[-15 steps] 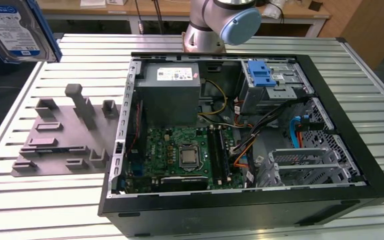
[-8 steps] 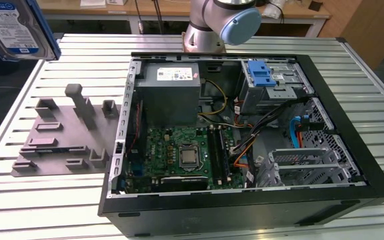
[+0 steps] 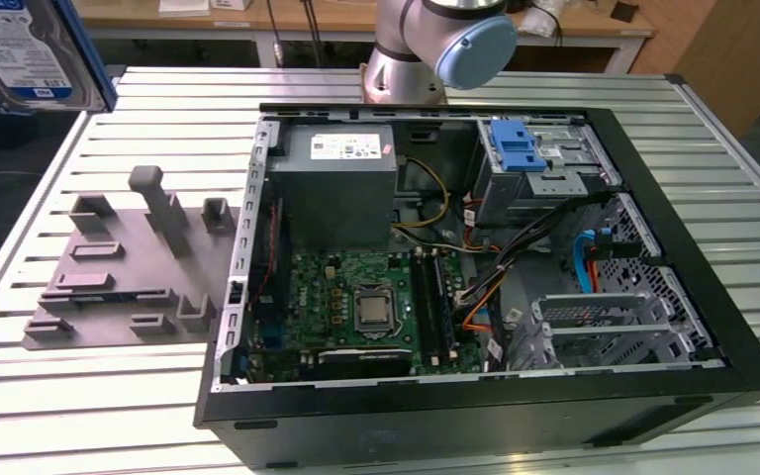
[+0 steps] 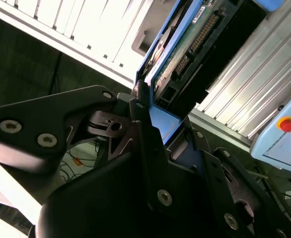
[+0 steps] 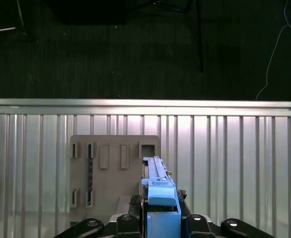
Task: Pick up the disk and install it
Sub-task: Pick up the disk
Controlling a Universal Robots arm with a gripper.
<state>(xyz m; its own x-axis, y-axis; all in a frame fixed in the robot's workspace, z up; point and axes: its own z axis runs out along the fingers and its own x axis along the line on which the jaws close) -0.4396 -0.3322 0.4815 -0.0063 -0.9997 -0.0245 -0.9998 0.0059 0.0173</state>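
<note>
Disk (image 3: 31,49), silver with a blue plastic frame, hangs gripped edge-on in the black jaws above the ribbed metal desk (image 3: 704,139). A grey slotted tray (image 3: 103,287) lies beside the open computer case (image 3: 486,406).

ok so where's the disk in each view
exterior view: disk in the top left corner.
first wrist view: disk edge-on between the jaws, in front of the grey fixture plate.
second wrist view: disk close up between the jaws, circuit board showing.
shared landmark: slatted metal table.

Slatted metal table (image 3: 63,396), wooden workbench (image 3: 314,15) behind, dark floor (image 5: 110,54)
</note>
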